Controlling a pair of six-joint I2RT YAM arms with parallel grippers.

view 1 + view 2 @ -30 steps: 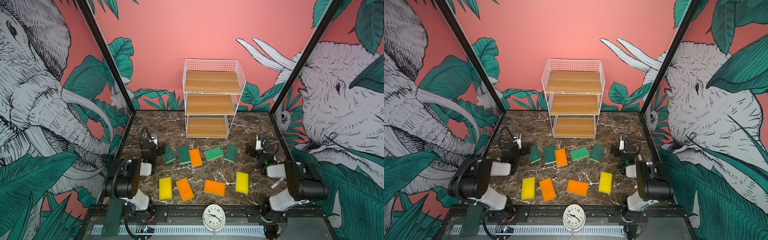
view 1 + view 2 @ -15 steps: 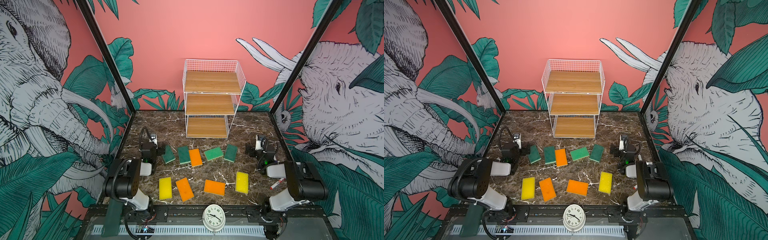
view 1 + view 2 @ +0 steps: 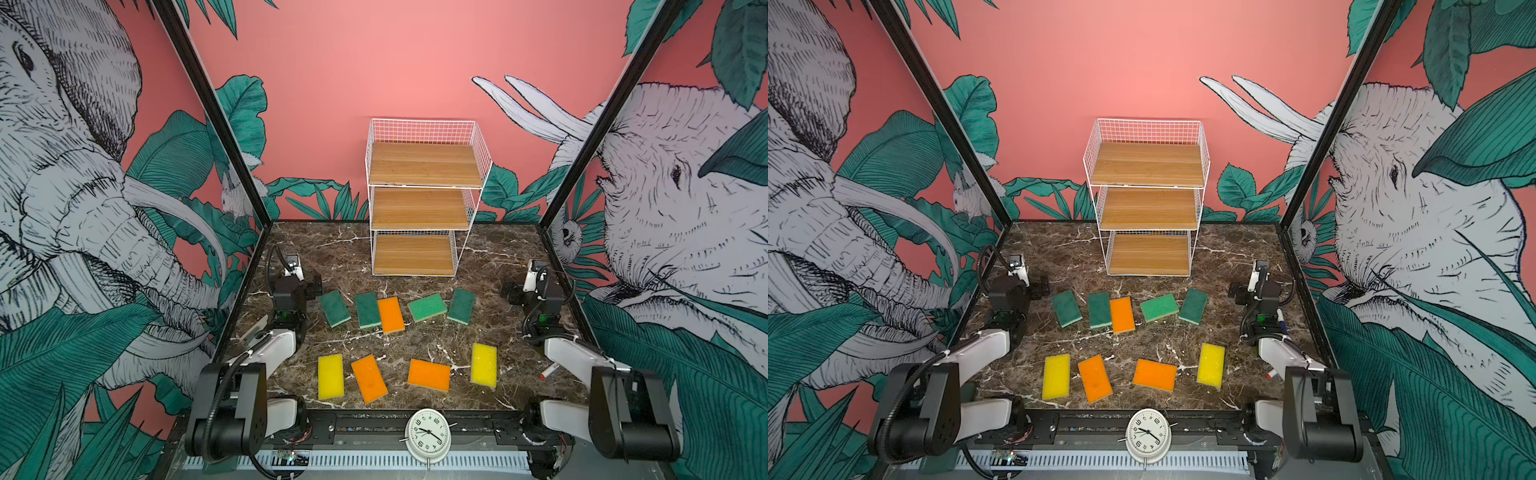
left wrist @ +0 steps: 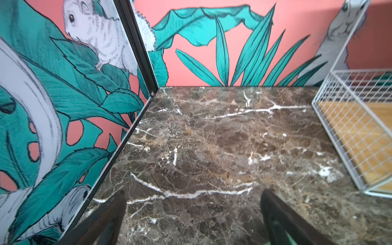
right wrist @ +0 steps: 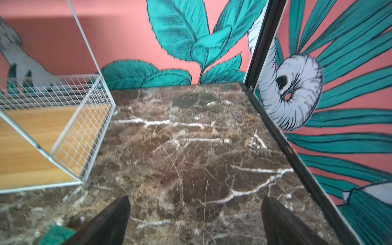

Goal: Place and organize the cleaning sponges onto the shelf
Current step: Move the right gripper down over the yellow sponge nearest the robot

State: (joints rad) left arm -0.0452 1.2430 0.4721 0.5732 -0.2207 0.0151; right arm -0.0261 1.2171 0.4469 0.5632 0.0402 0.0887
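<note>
Nine cleaning sponges lie flat on the marble table in both top views. The back row holds a green sponge [image 3: 335, 308], another green [image 3: 368, 309] touching an orange one [image 3: 391, 314], and two more green [image 3: 427, 307] [image 3: 461, 306]. In the front row lie a yellow sponge [image 3: 330, 376], two orange [image 3: 369, 378] [image 3: 429, 374] and a yellow [image 3: 484, 365]. The shelf [image 3: 419, 208] stands at the back with three bare wooden boards. My left gripper [image 3: 297, 286] [image 4: 194, 193] rests open over bare marble left of the back row. My right gripper [image 3: 530, 291] [image 5: 196, 198] is open and empty on the right.
A white alarm clock [image 3: 428, 434] sits on the front rail. A red-and-white marker pen [image 3: 549, 370] lies by the right arm. Printed side walls with black corner posts [image 3: 216, 116] close in the table. The shelf's wire side [image 4: 339, 131] [image 5: 80, 135] is near each gripper.
</note>
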